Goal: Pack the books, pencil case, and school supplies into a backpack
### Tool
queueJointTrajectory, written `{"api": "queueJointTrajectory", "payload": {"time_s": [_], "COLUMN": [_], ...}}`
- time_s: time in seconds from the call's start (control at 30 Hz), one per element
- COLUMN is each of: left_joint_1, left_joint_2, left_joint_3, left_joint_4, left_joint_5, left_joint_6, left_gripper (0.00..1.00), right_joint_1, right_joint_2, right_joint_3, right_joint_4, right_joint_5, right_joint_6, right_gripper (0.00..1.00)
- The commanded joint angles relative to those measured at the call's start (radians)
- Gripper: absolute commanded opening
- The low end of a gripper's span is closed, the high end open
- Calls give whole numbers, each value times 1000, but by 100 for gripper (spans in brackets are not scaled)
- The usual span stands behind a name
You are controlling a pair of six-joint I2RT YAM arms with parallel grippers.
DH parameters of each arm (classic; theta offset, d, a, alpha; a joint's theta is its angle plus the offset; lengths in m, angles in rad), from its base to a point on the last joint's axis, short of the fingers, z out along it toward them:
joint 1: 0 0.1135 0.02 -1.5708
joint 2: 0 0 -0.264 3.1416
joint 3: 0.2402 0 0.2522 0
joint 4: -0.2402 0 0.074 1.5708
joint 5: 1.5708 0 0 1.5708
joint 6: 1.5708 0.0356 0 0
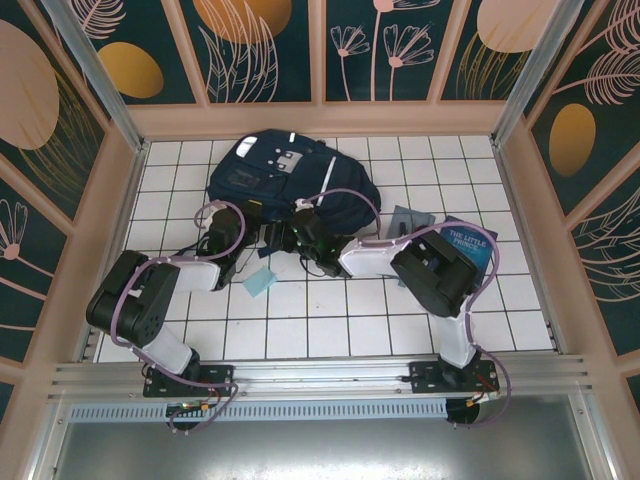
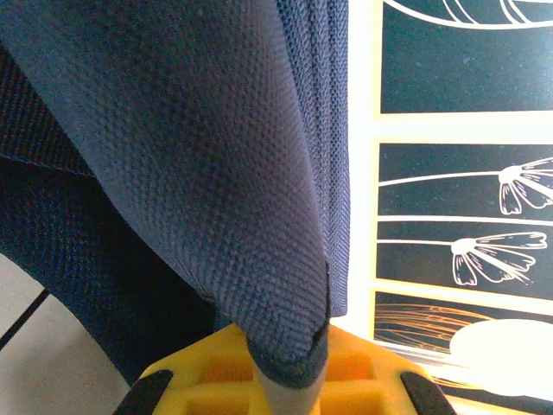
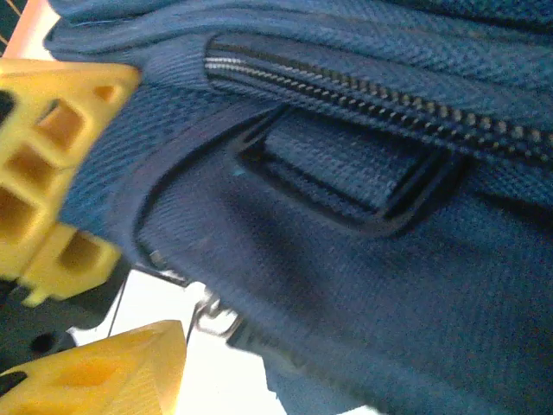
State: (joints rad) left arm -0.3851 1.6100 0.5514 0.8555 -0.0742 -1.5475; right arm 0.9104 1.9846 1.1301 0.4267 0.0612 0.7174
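White tiled counter [image 1: 330, 330], dark grout; dark teal wall panels [image 1: 265, 50] with pale flowers, framed in peach; aluminium rail [image 1: 320, 372] along near edge.

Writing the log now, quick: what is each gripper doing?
Left gripper: closed, pinching a fold of the backpack.
Right gripper: open, fingers apart beside the backpack, holding nothing.

The only lettering I can make out from here is white print on the blue cover of the book [image 1: 470, 243] lying at the right, which seems to read "THE LITTLE PRINCE".
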Motion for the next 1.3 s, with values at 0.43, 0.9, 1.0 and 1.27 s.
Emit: {"api": "queueJointTrajectory", "payload": {"time_s": [0.43,0.9,1.0,1.27], "left_joint_1": [-15,18,52,108], "left_joint_2": [-35,18,47,90], "left_joint_3": [17,-8,-2,33], "left_joint_4": [58,91,111,146], "left_joint_5": [8,-34,-16,63], "left_joint_6": [-56,86,106,137], "left_gripper": [0,0,0,0], "right_joint_1": [-52,-88,-93,-108], "right_joint_2": [-4,-91,-103,-134], "right_joint_3": [14,28,40,11], "right_joint_4": [108,-180,-304,-404], "right_joint_5": [0,-184,-199,-151], "right_joint_6": [-115,-285,-306,-349], "right_gripper": [5,0,0,0]}}
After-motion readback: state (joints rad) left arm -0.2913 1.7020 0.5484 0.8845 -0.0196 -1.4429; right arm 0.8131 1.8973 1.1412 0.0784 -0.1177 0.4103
